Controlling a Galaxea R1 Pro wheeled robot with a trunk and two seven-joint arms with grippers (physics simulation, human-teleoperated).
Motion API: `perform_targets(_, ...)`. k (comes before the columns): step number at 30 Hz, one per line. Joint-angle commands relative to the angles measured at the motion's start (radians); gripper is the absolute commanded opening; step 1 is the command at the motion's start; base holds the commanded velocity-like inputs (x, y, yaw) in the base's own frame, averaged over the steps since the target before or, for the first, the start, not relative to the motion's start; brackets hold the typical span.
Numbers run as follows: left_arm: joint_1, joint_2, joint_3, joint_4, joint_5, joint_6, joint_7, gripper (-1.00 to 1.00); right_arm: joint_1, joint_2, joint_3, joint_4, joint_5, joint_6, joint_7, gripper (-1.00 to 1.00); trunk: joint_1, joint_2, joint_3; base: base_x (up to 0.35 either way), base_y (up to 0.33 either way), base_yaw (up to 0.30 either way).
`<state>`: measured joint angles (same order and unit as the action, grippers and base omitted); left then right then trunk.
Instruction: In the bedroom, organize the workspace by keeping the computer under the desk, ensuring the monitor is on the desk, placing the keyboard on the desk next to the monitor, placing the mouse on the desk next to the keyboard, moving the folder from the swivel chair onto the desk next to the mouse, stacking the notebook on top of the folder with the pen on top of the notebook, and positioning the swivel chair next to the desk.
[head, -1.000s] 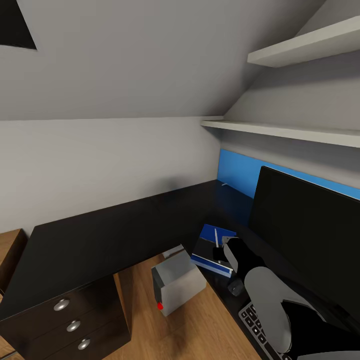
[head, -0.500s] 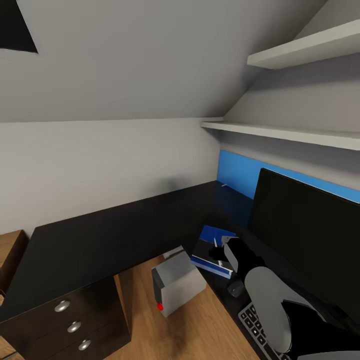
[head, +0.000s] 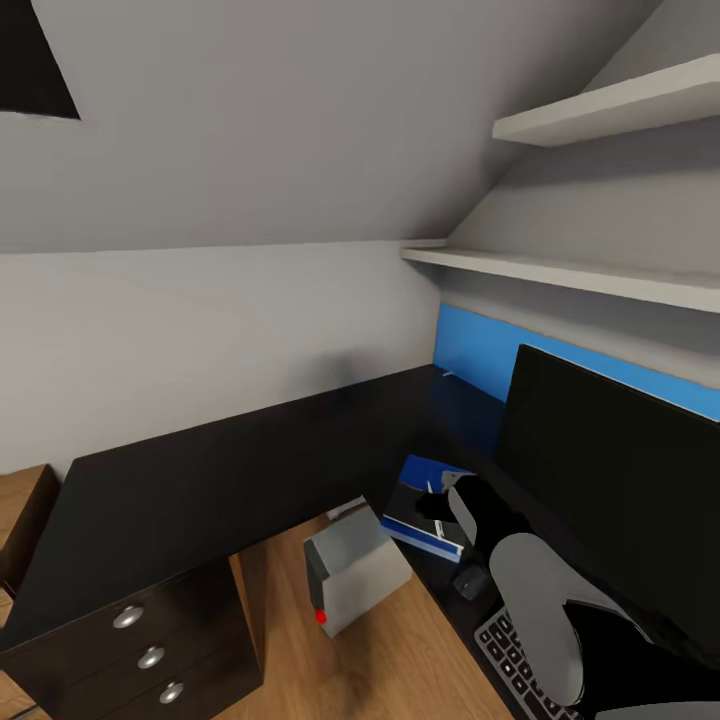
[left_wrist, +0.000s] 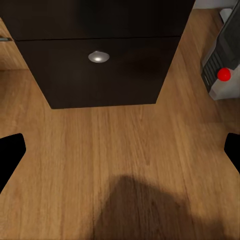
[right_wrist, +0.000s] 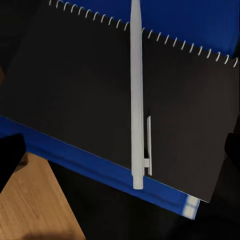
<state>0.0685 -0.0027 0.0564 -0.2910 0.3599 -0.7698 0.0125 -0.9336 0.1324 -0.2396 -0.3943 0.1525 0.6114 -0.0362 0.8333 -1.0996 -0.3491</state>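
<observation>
Black bench (head: 220, 470) carries monitor (head: 610, 450), keyboard (head: 510, 655), mouse (head: 470, 580); pen (right_wrist: 136, 95) tops notebook (right_wrist: 75, 90) on folder (right_wrist: 55, 142). Both my fingers spread empty. Chair likely remains.

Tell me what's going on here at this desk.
A two-armed robot is tidying a workstation. Its right pincer hovers open over the stack on the desk: the pen lies on the notebook, which lies on the folder. The monitor, mouse and keyboard are on the desk and the computer on the floor. The left pincer hangs open over the floor.
</observation>
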Motion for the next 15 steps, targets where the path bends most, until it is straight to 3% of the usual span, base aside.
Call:
perform_targets(1,0.001,0.000,0.003,-0.002,-0.004,0.000,0.001,1.00,-0.001,0.002,-0.008,-0.003,0.010,0.005,0.002,1.00,-0.004,0.007,0.002,0.000,0.000,0.000)
perform_targets(10,0.001,0.000,0.003,-0.002,-0.004,0.000,0.001,1.00,-0.001,0.009,-0.006,-0.013,0.010,0.003,-0.001,1.00,-0.038,0.070,0.030,0.000,0.000,0.004)
perform_targets(15,0.001,0.000,0.003,-0.001,-0.004,0.000,0.001,1.00,-0.001,0.028,-0.007,-0.013,0.010,-0.002,-0.001,1.00,-0.058,0.105,0.046,0.000,0.000,0.116)
